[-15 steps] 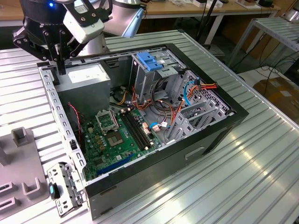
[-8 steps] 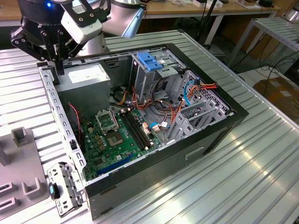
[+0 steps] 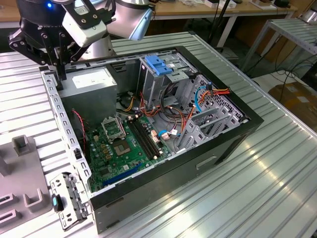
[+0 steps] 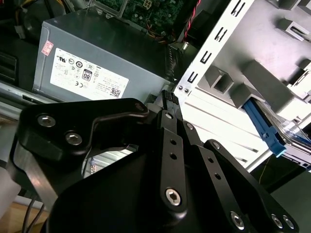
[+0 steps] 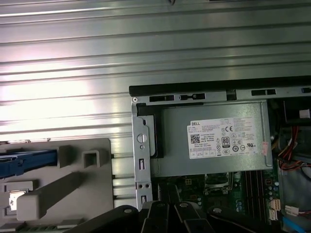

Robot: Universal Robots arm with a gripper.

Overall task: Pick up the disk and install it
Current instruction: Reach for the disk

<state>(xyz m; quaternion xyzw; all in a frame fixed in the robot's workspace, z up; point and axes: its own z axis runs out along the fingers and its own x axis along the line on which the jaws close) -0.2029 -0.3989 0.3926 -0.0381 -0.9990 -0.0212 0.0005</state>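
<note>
Closest in, in the second wrist view, the hand (image 4: 170, 99) has its two black fingers (image 4: 167, 121) pressed together with nothing between them. Their tips are just by the metal rim of the open computer case (image 3: 218, 148).

At the exterior view's left, a grey fixture (image 3: 25, 178) lies on the ribbed metal worktop (image 3: 257, 188), outside the case. The disk (image 4: 262, 126), seen by its blue rail in both wrist views, rests in this fixture, apart from the hand. Next comes the hand, hanging over the case's corner beside the grey power supply (image 3: 91, 91). Further toward the exterior view's right lie the green motherboard (image 3: 119, 148), the upright light-blue latch plate (image 3: 157, 64) and the drive cage (image 3: 208, 124) with orange and blue cables (image 3: 218, 91).
</note>
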